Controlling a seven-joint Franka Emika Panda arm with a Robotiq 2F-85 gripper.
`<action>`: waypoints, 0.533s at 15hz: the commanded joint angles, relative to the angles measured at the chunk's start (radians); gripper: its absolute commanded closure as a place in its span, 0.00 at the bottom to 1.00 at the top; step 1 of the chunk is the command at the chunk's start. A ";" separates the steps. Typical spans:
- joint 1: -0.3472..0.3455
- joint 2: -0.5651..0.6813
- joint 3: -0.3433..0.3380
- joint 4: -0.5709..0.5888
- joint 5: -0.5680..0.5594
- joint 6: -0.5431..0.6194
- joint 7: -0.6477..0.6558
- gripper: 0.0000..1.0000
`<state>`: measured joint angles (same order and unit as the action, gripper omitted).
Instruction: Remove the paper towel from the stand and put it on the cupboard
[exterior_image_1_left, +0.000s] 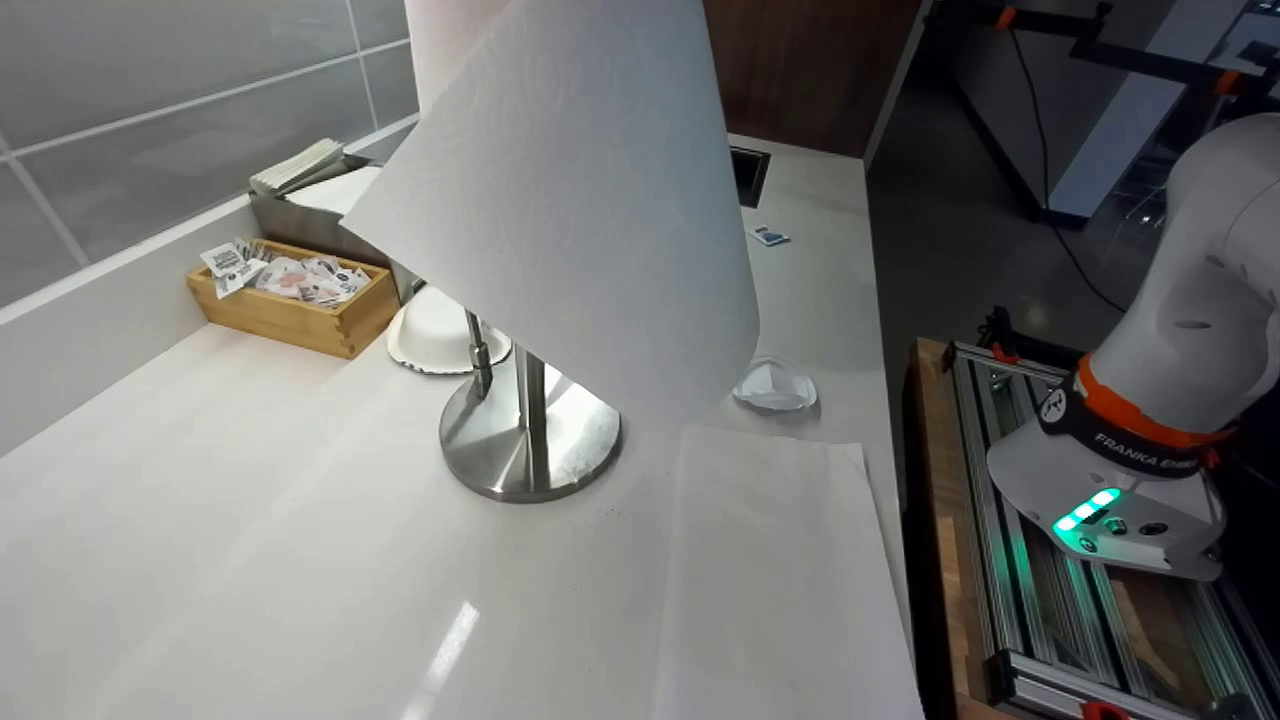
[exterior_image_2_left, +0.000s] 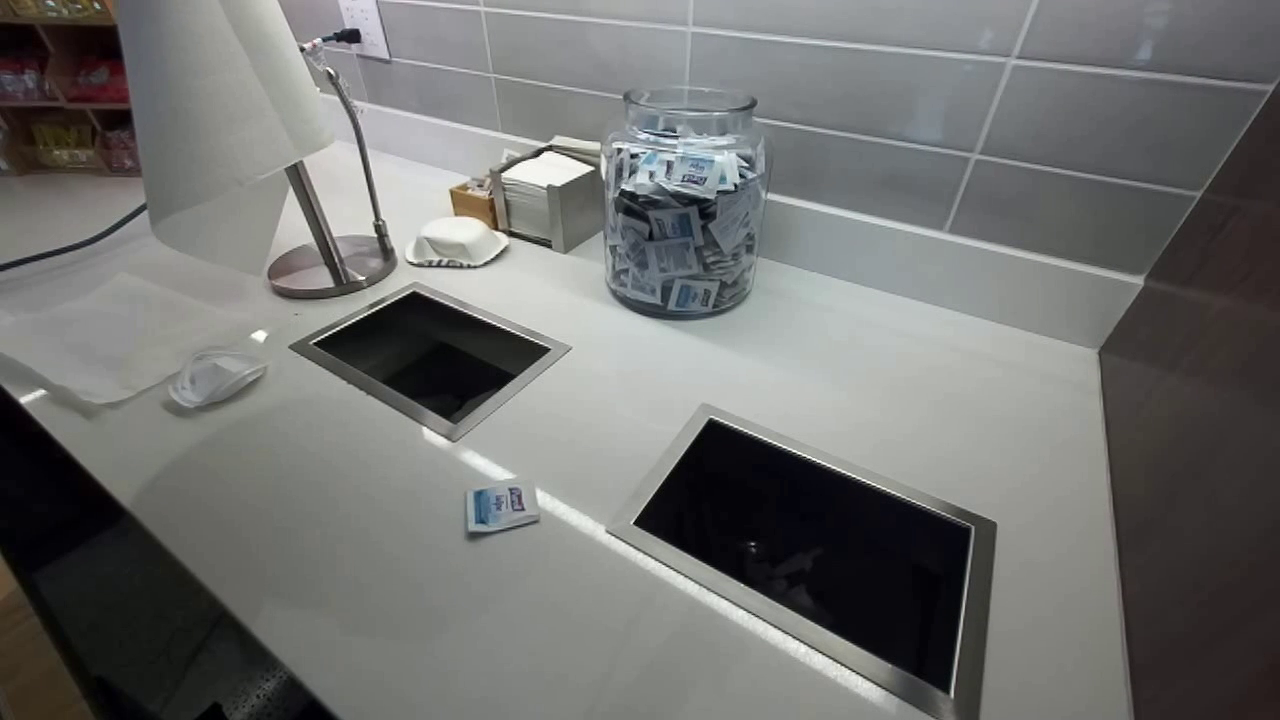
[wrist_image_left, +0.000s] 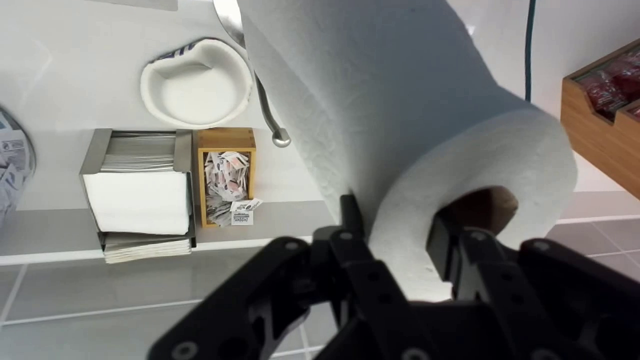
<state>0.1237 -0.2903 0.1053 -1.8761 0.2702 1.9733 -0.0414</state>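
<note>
The paper towel (exterior_image_1_left: 600, 180) is a thick white roll, raised and tilted, in both exterior views (exterior_image_2_left: 215, 120). In the wrist view (wrist_image_left: 380, 90) its end with the brown core faces the camera. My gripper (wrist_image_left: 395, 215) is shut on the roll's wall, one finger inside the core, the other against the outside. A loose sheet (exterior_image_1_left: 770, 570) trails onto the white cupboard top (exterior_image_1_left: 350, 520). The silver stand (exterior_image_1_left: 490, 455) is upright on the cupboard, its rod running up behind the roll (exterior_image_2_left: 335, 272). Whether the rod is inside the core is hidden. The gripper is out of both exterior views.
Near the stand are a white bowl (exterior_image_2_left: 455, 243), napkin holder (exterior_image_2_left: 560, 205), wooden packet box (exterior_image_1_left: 300, 310) and glass jar (exterior_image_2_left: 685, 220). Two dark cut-outs have metal rims (exterior_image_2_left: 560, 350) (exterior_image_2_left: 985, 590). A small white object (exterior_image_1_left: 775, 387) and sachet (exterior_image_2_left: 502, 506) lie toward the edge.
</note>
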 joint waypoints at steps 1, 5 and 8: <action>-0.003 -0.040 0.020 0.011 -0.066 -0.014 0.048 0.89; 0.004 -0.064 0.035 0.026 -0.107 -0.009 0.051 0.89; 0.008 -0.078 0.051 0.038 -0.123 -0.019 0.061 0.89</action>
<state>0.1250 -0.3427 0.1386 -1.8558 0.1844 1.9734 -0.0167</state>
